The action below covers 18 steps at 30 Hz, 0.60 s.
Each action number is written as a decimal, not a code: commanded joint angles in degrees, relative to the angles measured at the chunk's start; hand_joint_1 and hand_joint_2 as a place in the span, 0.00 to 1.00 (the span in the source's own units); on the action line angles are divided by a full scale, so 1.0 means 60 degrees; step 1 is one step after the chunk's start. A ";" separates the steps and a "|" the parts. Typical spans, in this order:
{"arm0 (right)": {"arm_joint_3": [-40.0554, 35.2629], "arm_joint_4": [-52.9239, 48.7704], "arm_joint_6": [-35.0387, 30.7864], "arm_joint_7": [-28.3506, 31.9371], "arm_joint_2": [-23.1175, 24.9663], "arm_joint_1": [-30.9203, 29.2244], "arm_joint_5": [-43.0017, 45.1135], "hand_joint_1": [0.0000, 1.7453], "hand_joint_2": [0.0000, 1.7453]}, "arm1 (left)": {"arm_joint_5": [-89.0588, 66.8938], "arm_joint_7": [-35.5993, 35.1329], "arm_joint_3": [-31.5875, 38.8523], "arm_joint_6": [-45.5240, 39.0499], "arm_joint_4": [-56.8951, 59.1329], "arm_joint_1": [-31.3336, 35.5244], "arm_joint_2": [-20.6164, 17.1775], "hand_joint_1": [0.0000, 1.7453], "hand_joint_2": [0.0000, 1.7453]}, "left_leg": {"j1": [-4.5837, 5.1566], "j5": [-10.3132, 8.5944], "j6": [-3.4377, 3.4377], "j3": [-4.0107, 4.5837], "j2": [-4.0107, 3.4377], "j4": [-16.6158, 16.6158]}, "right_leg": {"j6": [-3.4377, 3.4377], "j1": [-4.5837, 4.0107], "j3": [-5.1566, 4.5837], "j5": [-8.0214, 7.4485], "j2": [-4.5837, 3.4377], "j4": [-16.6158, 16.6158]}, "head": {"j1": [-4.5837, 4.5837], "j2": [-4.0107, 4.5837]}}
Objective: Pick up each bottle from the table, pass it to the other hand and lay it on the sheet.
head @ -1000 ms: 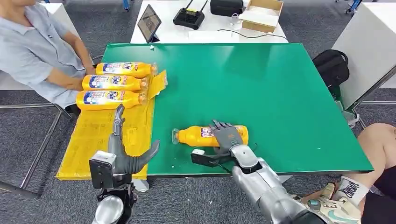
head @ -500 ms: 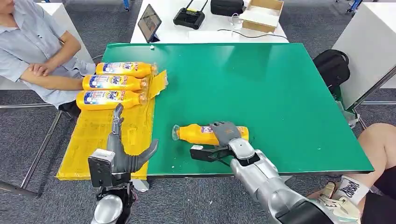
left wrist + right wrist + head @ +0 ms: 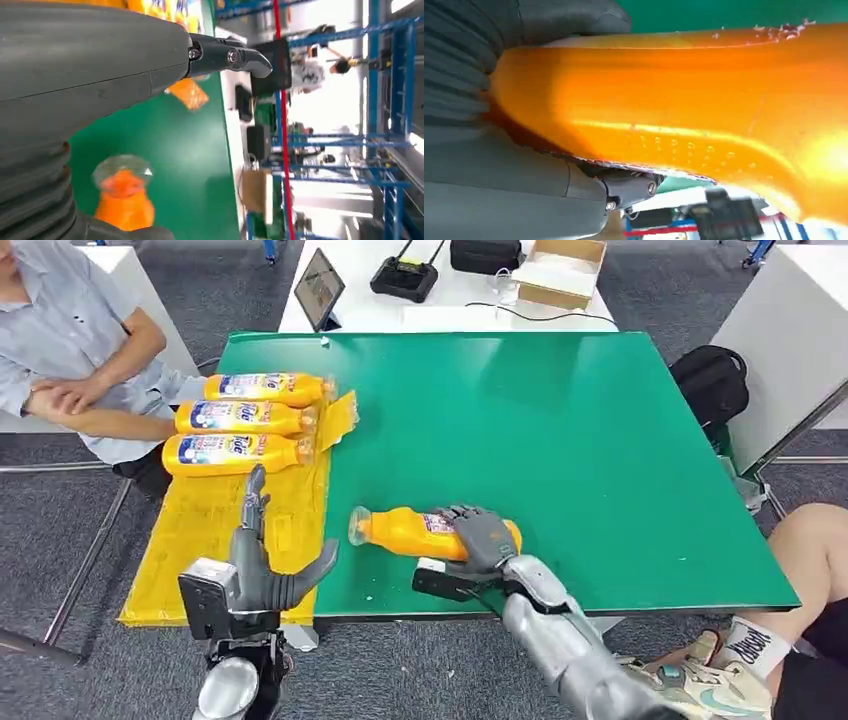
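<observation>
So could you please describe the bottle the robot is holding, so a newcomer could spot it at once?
On the green table, look near the front edge, right of the yellow sheet. An orange bottle lies alone there in the right robot hand; the other three bottles lie on the sheet.

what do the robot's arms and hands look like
Both arms are silver metal. The left hand and right hand are dark grey with many slim fingers, a thick grey thumb and a ribbed grey cover. Each wrist carries a small boxy black camera unit.
</observation>
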<state>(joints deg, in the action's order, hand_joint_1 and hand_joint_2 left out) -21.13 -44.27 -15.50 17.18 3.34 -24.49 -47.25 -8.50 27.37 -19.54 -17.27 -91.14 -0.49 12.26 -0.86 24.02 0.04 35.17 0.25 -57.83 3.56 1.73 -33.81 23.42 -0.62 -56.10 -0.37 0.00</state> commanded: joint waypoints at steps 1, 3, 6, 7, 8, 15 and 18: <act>0.1453 -0.3111 0.0113 0.0520 -0.0346 0.1676 0.1530 0.91 1.00 | 0.1439 0.0146 0.0072 0.0678 0.0468 0.0067 0.0035 0.00 1.00 | -0.0006 0.0005 0.0009 0.0000 0.0034 0.0003 | -0.0027 -0.0012 0.0018 0.0016 0.0046 0.0008 | 0.0004 0.0000; 0.1565 -0.3280 0.0165 0.0616 -0.0345 0.1790 0.1699 0.91 1.00 | 0.1516 0.0127 0.0112 0.0752 0.0352 -0.0058 -0.0041 0.00 1.00 | -0.0006 0.0010 0.0014 0.0009 0.0028 0.0000 | -0.0029 -0.0013 0.0014 0.0016 0.0040 0.0008 | 0.0000 0.0000; 0.1989 -0.3880 -0.0259 0.0936 -0.0114 0.2086 0.2173 0.98 1.00 | 0.1677 0.0103 0.0196 0.0829 0.0291 -0.0269 -0.0013 0.00 1.00 | 0.0000 0.0013 0.0011 0.0021 0.0005 0.0004 | -0.0025 -0.0006 -0.0005 0.0012 0.0012 0.0007 | 0.0004 0.0000; 0.1982 -0.3925 -0.0250 0.0937 -0.0125 0.2091 0.2173 0.98 1.00 | 0.1690 0.0109 0.0203 0.0836 0.0302 -0.0296 -0.0009 0.00 1.00 | 0.0002 0.0006 0.0007 0.0030 0.0012 0.0005 | -0.0018 -0.0002 -0.0014 0.0009 0.0016 0.0005 | 0.0000 0.0000; 0.2095 -0.4096 -0.0392 0.1044 -0.0054 0.2110 0.2327 0.98 1.00 | 0.2111 0.0232 0.0252 0.1070 0.0264 -0.0360 0.0058 0.00 1.00 | -0.0001 0.0016 0.0009 0.0016 0.0011 0.0005 | -0.0031 -0.0008 0.0002 0.0018 0.0020 0.0007 | 0.0004 0.0000; 0.2360 -0.4601 -0.0660 0.1500 0.0326 0.2015 0.3228 1.00 1.00 | 0.2542 0.0396 0.0141 0.1460 0.0143 -0.0456 -0.0035 0.00 1.00 | -0.0001 0.0014 0.0005 0.0046 -0.0008 -0.0003 | -0.0030 -0.0008 -0.0036 0.0011 0.0000 -0.0005 | 0.0000 0.0000; 0.2371 -0.4580 -0.0747 0.1577 0.0339 0.2022 0.3305 0.91 1.00 | 0.2484 0.0463 0.0076 0.1517 0.0130 -0.0421 -0.0105 0.00 1.00 | -0.0004 0.0012 0.0007 0.0039 0.0001 0.0002 | -0.0031 -0.0011 -0.0028 0.0011 0.0011 0.0004 | 0.0000 0.0000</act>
<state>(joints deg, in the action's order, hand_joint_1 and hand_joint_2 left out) -9.75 -69.48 -19.21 26.03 3.76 -11.78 -28.30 6.42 29.68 -18.82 -8.79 -91.34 -3.55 12.70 -0.85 24.02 0.04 35.57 0.26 -57.83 3.56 1.74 -34.15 23.42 -0.61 -56.10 -0.37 0.00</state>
